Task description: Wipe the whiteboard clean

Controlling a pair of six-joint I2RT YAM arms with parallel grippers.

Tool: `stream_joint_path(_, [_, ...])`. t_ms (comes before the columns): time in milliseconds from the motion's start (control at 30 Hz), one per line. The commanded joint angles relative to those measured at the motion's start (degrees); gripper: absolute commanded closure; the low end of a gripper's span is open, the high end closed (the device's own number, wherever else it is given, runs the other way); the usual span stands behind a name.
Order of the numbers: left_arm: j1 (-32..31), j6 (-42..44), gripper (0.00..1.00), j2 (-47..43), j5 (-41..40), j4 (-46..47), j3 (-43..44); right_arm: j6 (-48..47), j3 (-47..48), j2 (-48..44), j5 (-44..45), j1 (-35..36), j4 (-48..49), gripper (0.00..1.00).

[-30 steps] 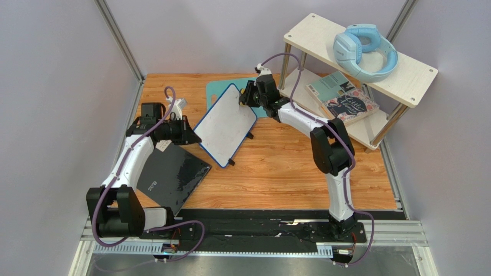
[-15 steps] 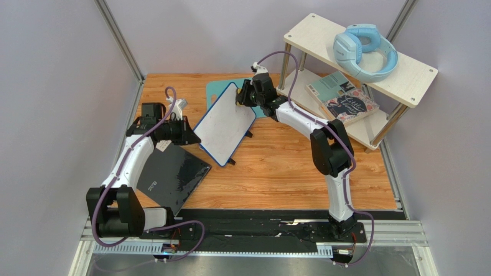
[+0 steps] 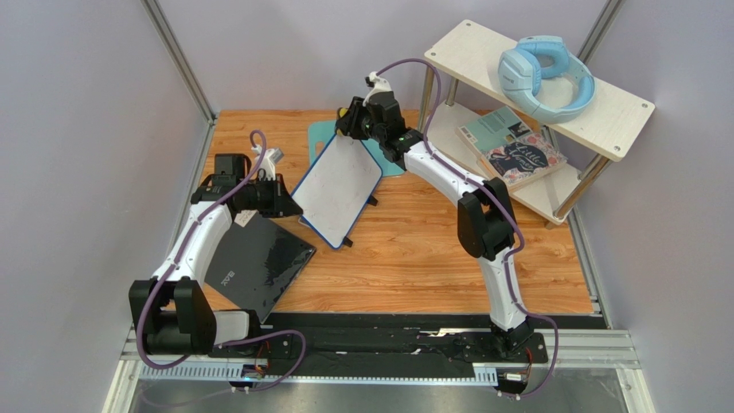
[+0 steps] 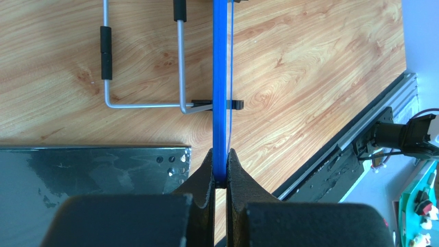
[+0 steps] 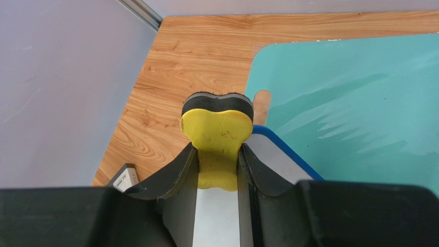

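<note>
The whiteboard (image 3: 338,188), white with a thin blue frame, stands tilted on its black feet at mid-table; its face looks blank. My left gripper (image 3: 289,206) is shut on its left frame edge; the left wrist view shows the blue edge (image 4: 220,77) pinched between the jaws of the left gripper (image 4: 220,172). My right gripper (image 3: 349,116) is shut on a yellow eraser with a black felt side (image 5: 216,123), held just past the board's far top corner (image 5: 275,154), above the teal mat.
A teal mat (image 3: 320,138) lies behind the board. A glossy black slab (image 3: 254,262) lies near left, with a small white box (image 3: 245,218) beside it. A two-level shelf (image 3: 603,112) at the right holds blue headphones (image 3: 543,76) and books (image 3: 513,151).
My right gripper has carried the eraser up and left along the board, from its upper right edge to beyond the far top corner. The left gripper and board have stayed put.
</note>
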Motion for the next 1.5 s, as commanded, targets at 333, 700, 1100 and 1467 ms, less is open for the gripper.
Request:
stream_joint_path(333, [-1.9, 6.2, 1.0, -0.2, -3.1, 1.2, -0.2, 10.1, -15.7, 3.2, -9.2, -4.2, 12.7, 1.0])
stream_joint_path(700, [-2.7, 6.4, 1.0, -0.2, -3.5, 1.0, -0.2, 12.6, -12.9, 2.8, -12.4, -4.0, 13.9, 1.0])
stream_joint_path(1100, [-3.3, 6.5, 1.0, 0.0, -4.0, 0.8, -0.1, 10.6, -7.3, 0.9, -9.4, 0.0, 11.7, 1.0])
stream_joint_path(1467, [-3.8, 6.5, 1.0, 0.0, -4.3, 0.7, -0.3, 16.9, -1.4, 5.5, -10.8, -3.4, 13.0, 1.0])
